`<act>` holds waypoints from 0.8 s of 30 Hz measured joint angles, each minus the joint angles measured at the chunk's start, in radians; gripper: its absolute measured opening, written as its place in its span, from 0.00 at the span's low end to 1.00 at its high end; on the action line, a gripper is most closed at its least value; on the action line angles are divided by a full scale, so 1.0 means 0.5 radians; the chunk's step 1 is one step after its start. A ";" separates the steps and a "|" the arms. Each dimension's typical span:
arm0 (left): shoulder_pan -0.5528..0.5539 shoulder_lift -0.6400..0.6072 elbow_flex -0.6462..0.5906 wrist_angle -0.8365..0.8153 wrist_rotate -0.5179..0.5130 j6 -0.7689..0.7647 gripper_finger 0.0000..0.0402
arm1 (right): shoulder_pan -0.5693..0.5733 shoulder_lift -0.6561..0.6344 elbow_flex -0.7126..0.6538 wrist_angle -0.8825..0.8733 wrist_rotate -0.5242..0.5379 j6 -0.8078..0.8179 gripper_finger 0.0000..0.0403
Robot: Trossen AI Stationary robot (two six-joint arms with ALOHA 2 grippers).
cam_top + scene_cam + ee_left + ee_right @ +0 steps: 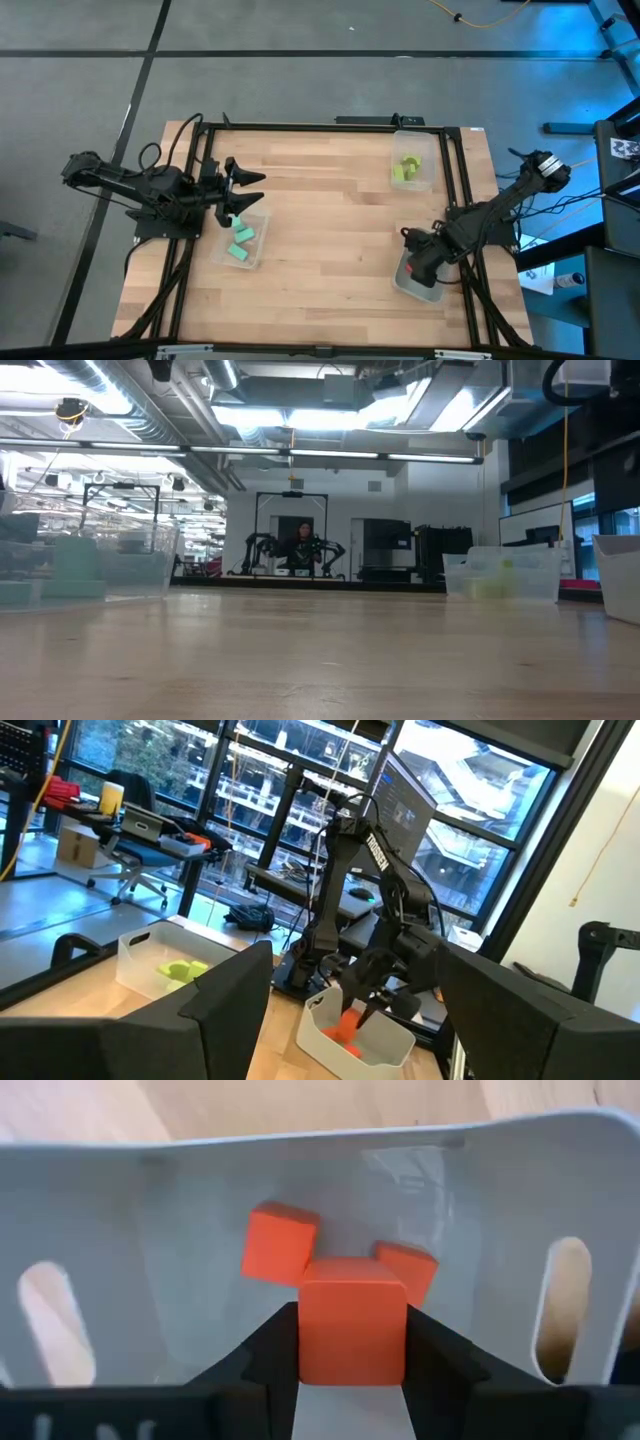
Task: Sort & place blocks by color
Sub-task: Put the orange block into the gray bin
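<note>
You have two clear tubs and one grey tub on the wooden table (330, 230). The tub on your right (410, 282), near the front edge, holds two orange blocks (281, 1241) lying loose on its floor, one of them half hidden behind a third. That third orange block (352, 1320) sits clamped between the dark fingers of the right gripper (418, 262), which hangs inside this tub, just above the other two. The tub at the far right (412, 160) holds the lime yellow-green blocks (405, 168), bunched together so that you cannot count them cleanly. The tub on your left (242, 240) holds the teal-green blocks (240, 243), three pieces showing from above. The left gripper (252, 190) is held high above the table, jaws spread apart and holding nothing. In the low view you see a person (302, 546) far back in the room, beyond the table.
</note>
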 joint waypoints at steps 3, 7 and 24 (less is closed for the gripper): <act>0.002 0.000 0.000 0.000 -0.001 0.001 0.68 | 0.003 0.001 -0.030 0.021 0.043 0.048 0.33; 0.002 0.000 0.001 0.000 -0.002 0.014 0.68 | 0.005 0.001 -0.036 0.060 0.086 0.087 0.33; 0.002 0.000 0.001 -0.001 -0.002 0.016 0.68 | 0.131 0.000 -0.157 0.397 0.140 0.286 0.33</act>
